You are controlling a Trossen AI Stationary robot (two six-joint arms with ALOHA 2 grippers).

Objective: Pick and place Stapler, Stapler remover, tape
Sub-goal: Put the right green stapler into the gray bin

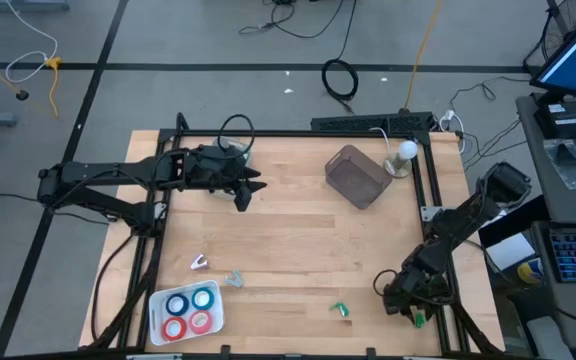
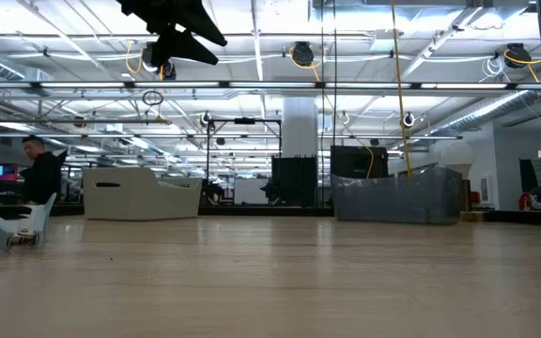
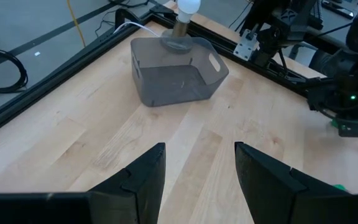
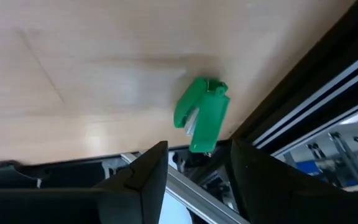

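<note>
Both arms hang over the pale wooden table (image 1: 298,240), holding nothing.

Left gripper (image 1: 251,188) sits with jaws apart high up, well left of the smoky plastic bin (image 1: 358,176); right gripper (image 1: 396,300), jaws apart, hovers near a small green stapler (image 4: 202,119) at the table edge. Blue and red tape rolls (image 1: 189,310) lie in a white tray (image 1: 215,322).

The table (image 1: 298,240) is pale wood with a smooth, matt face and visible grain. The bin (image 3: 174,71) at the far right looks like smoky translucent plastic, a little glossy. The green stapler (image 4: 202,114) is shiny plastic. The tray (image 1: 158,303) is white plastic. The tape (image 1: 190,311) rolls look glossy. The frame (image 1: 423,180) is black matt metal.
</note>
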